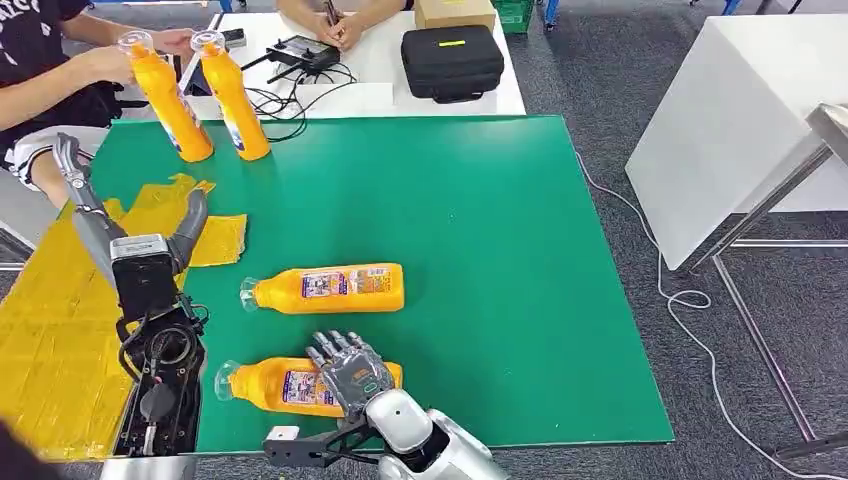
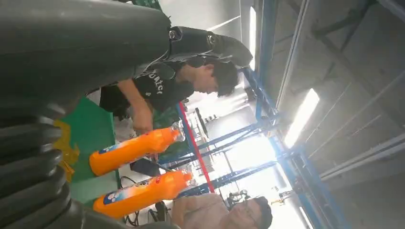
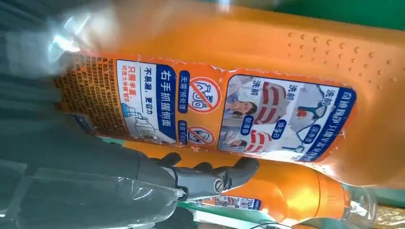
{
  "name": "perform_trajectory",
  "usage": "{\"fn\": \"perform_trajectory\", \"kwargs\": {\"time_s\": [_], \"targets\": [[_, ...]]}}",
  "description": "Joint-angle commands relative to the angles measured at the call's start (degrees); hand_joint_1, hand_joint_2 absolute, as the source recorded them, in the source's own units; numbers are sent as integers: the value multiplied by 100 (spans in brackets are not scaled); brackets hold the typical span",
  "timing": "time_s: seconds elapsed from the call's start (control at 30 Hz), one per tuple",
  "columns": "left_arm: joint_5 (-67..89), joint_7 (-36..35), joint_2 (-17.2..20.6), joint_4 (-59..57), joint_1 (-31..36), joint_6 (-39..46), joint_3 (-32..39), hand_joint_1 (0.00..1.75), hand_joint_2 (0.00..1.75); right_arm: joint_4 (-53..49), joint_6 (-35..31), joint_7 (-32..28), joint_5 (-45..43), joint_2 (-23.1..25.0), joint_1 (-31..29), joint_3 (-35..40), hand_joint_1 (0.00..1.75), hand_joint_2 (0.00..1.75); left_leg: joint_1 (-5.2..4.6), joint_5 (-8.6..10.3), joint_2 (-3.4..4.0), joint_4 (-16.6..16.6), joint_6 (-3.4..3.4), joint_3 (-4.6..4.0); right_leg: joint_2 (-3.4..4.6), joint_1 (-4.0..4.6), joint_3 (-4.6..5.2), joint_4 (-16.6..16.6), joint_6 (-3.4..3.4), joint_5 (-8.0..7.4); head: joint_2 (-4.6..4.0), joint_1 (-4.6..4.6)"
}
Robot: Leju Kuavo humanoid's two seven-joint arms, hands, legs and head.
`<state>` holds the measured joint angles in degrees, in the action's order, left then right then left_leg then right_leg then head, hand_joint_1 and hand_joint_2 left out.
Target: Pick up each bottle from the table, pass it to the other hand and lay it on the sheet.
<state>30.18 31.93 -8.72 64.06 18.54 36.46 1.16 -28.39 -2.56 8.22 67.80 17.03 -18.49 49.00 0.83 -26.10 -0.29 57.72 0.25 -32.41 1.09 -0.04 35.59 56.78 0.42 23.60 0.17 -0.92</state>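
Head view: four orange bottles are on a green table mat (image 1: 480, 250). Two stand upright at the upper left of the frame, the left standing bottle (image 1: 170, 98) just beside the right standing bottle (image 1: 233, 95), with a seated person's hand (image 1: 175, 40) by their caps. Two more lie on their sides at lower centre, caps pointing left: the far lying bottle (image 1: 325, 288) and, nearer the bottom edge, the near lying bottle (image 1: 270, 385). The right hand (image 1: 350, 368) rests on top of the near lying bottle with its fingers (image 1: 330, 345) laid across the body; whether they actually grip it I cannot tell. In the right wrist view the label of that bottle (image 3: 248, 114) is very close, and a dark finger (image 3: 210, 176) reaches along under it, with the other lying bottle (image 3: 286, 191) beyond.

The yellow sheet (image 1: 50, 330) covers the left side of the frame, partly crumpled, with nothing lying on it. The left hand (image 1: 130, 215) is raised above the sheet, fingers apart and holding nothing. A black case (image 1: 452, 62) and a cardboard box (image 1: 455, 12) sit on the white table (image 1: 380, 95) at the top.
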Motion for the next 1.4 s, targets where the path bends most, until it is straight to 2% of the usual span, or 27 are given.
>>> {"fn": "perform_trajectory", "kwargs": {"time_s": [0.03, 0.1, 0.27, 0.5, 1.23, 1.33, 1.4], "targets": [[-66, -45, -22, -289, 164, -22, -138, 0, 175, 468, 201, 166, 104, -222, -114, 82, 168, 175, -2, -3, -12, -11, 5, 24, -20, 0, -28, -10, 5, 7, 0, 0], [-67, -47, -36, -293, 160, -21, -145, 0, 175, 479, 200, 167, 100, -250, -110, 72, 175, 175, -4, -1, -15, -12, 5, 30, -24, -2, -34, -11, 5, 8, 0, 0], [-80, -79, -26, -274, 136, -32, -160, 0, 175, 409, 88, 193, 132, -268, -130, -19, 175, 175, -1, -1, -14, -15, 6, 41, -26, 1, -50, -18, 7, 5, 0, 0], [-105, -92, -6, -186, 97, -58, -58, 0, 175, 17, -177, 95, 121, -298, -108, -537, 175, 175, -3, -3, -10, -12, 6, 45, -20, -1, -55, -15, 6, 5, 0, 0], [-110, -80, -2, -191, 91, -54, -54, 0, 175, 2, -196, 92, 135, -315, -105, -569, 175, 175, -3, -1, -6, -6, 3, 34, -12, -2, -42, -8, 4, 3, 0, 0], [-148, -58, -1, -204, 91, -67, -41, 0, 175, -71, -439, -8, 50, -324, -148, -795, 175, 175, -3, -4, -6, -9, 4, 42, -15, -1, -50, -11, 5, 6, 0, 0], [-163, -58, -2, -127, 13, -72, -8, 0, 175, -378, -1009, -181, -205, -328, -77, -1129, 175, 175, -3, -3, -6, -7, 4, 39, -15, -1, -46, -9, 5, 5, 0, 0]]}}
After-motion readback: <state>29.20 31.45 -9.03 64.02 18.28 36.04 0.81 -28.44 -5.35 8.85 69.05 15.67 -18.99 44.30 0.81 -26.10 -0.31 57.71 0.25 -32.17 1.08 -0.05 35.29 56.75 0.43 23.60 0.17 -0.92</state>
